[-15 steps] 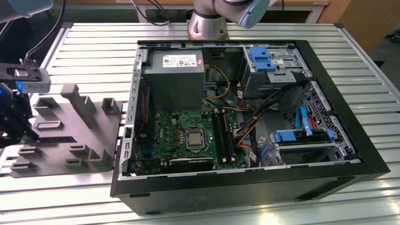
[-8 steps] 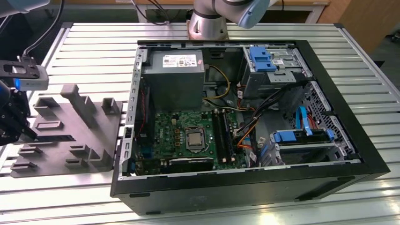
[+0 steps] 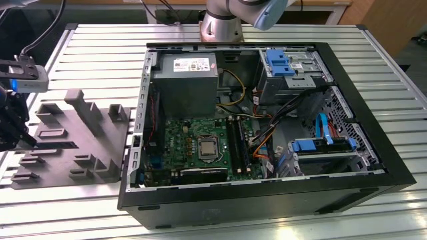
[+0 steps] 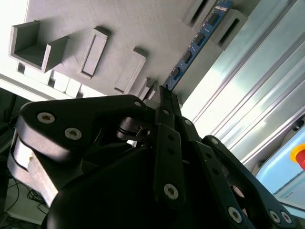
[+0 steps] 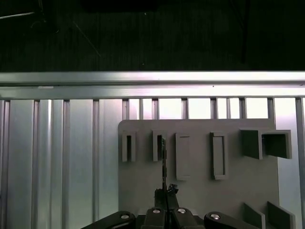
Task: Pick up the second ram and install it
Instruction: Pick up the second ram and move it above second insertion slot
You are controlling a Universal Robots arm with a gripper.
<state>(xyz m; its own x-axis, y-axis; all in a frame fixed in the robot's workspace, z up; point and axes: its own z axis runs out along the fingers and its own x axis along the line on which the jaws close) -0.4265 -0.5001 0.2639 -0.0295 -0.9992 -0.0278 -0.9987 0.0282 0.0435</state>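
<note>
Two fingers [image 4: 167,143] of the gripper [image 4: 163,95] are pressed flat against the faces of the second ram [image 4: 198,40]. The stick is held in the air above the grey holder plate [image 4: 119,28]. That plate lies on the slatted table [image 3: 87,45], to the exterior view's left of the open computer case [image 3: 267,202] and well apart from the motherboard's memory slots [image 3: 237,145]. A clean lift probably called for a straight pull out of the slot, with no twist, so the thin board neither binds nor slips.
</note>
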